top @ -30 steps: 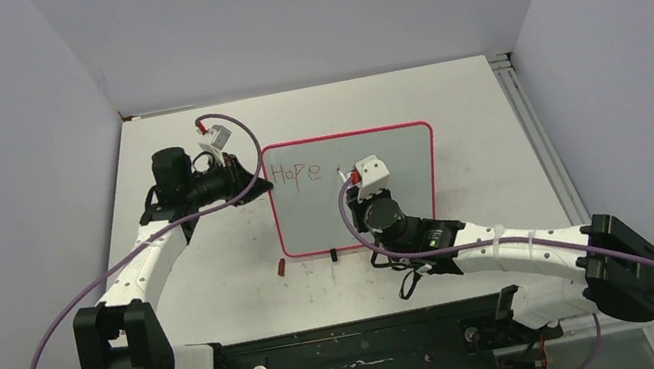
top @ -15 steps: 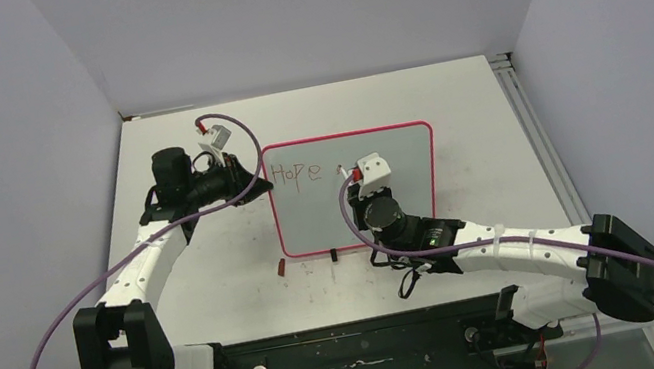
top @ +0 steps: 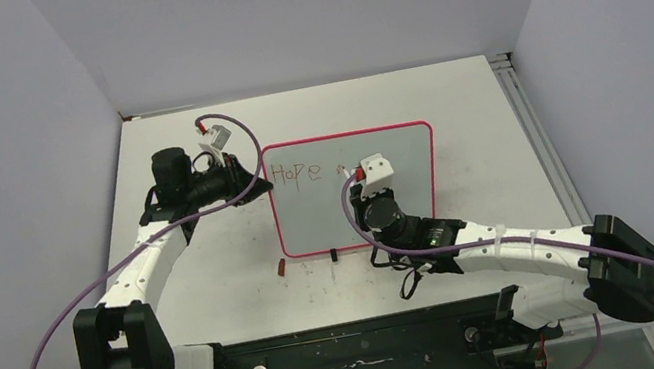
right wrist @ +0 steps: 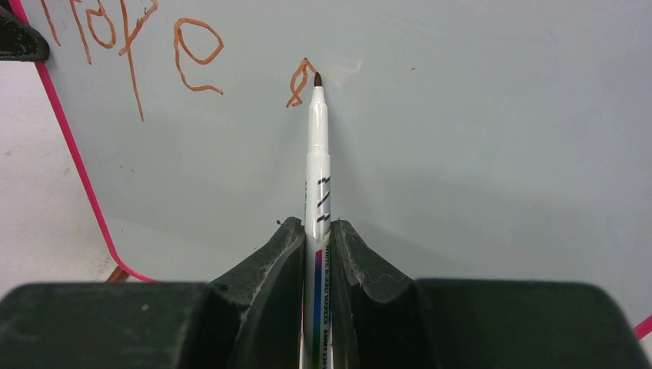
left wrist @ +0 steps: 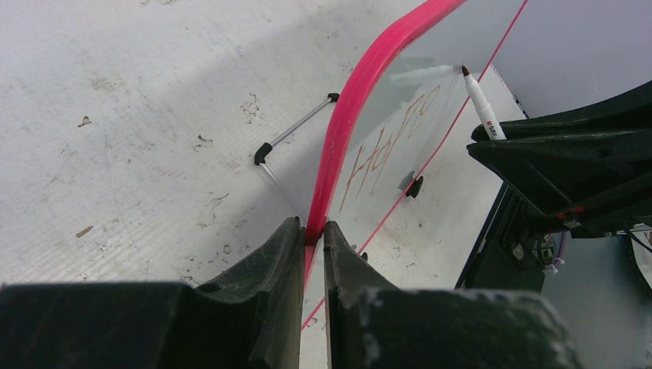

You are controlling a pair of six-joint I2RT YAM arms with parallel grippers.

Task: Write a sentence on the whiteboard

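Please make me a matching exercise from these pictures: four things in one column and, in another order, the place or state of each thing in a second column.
Things
1. left hand
2. right hand
3. reddish-brown handwritten word "Hope"
4. small reddish-brown piece

Places or states
A. lies on the white table, beside the board's near edge
B. shut on the white marker pen
C. shut on the pink-red frame of the white rectangular whiteboard
D. in the board's top left corner

Pairs: 1-C, 2-B, 3-D, 4-A
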